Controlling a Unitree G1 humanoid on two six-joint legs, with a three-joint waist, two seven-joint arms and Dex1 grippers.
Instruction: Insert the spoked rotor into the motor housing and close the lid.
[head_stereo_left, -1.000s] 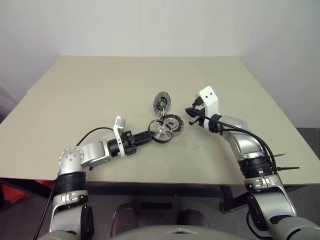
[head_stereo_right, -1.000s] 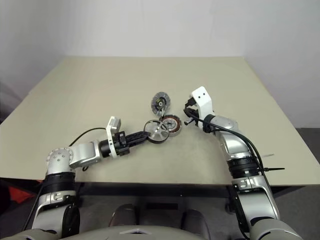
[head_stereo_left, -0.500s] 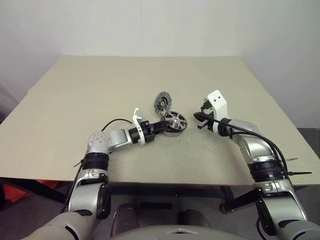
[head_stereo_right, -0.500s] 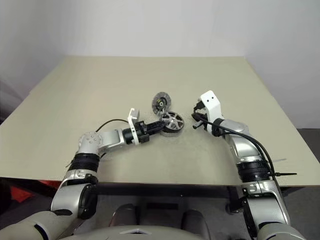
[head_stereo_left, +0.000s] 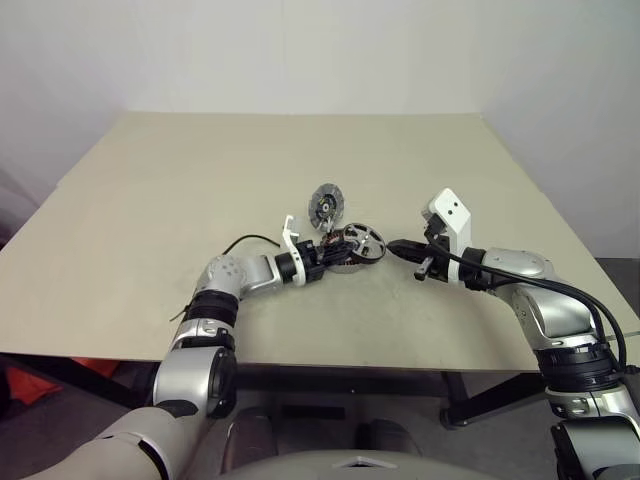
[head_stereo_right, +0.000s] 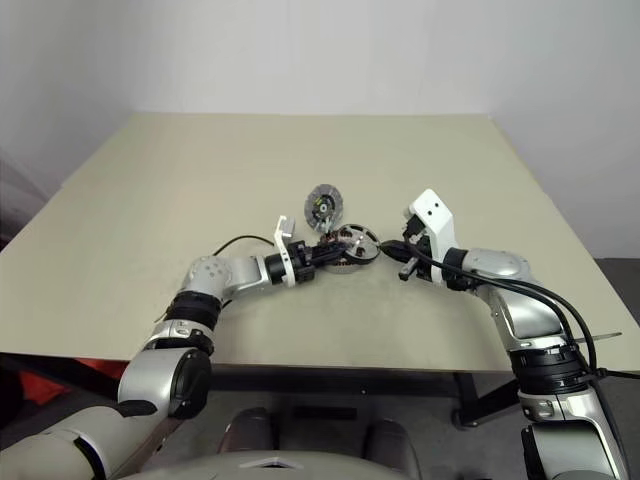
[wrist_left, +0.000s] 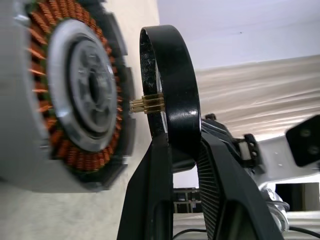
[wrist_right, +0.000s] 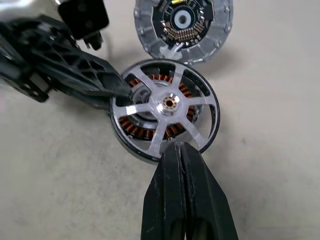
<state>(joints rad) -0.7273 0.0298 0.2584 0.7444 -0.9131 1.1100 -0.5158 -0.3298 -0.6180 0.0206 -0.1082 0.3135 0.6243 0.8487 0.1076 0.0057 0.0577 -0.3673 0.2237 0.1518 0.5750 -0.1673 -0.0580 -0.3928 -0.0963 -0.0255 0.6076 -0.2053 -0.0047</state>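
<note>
One spoked rotor (wrist_right: 166, 106) pinched by left gripper (wrist_left: 180, 145) over one motor housing (wrist_left: 60, 95); one lid (wrist_right: 182, 22) beside; right gripper (wrist_right: 181, 150) closed, empty.

a beige table (head_stereo_left: 150, 200) carries the motor housing (wrist_right: 131, 131), its lid (head_stereo_left: 325, 203) apparently propped up behind it.

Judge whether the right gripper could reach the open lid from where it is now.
Probably yes. The right gripper, shut and empty, sits beside the motor housing; the lid stands open beyond it, with bare table alongside. The left gripper, holding the spoked rotor, crowds the housing's other side.
</note>
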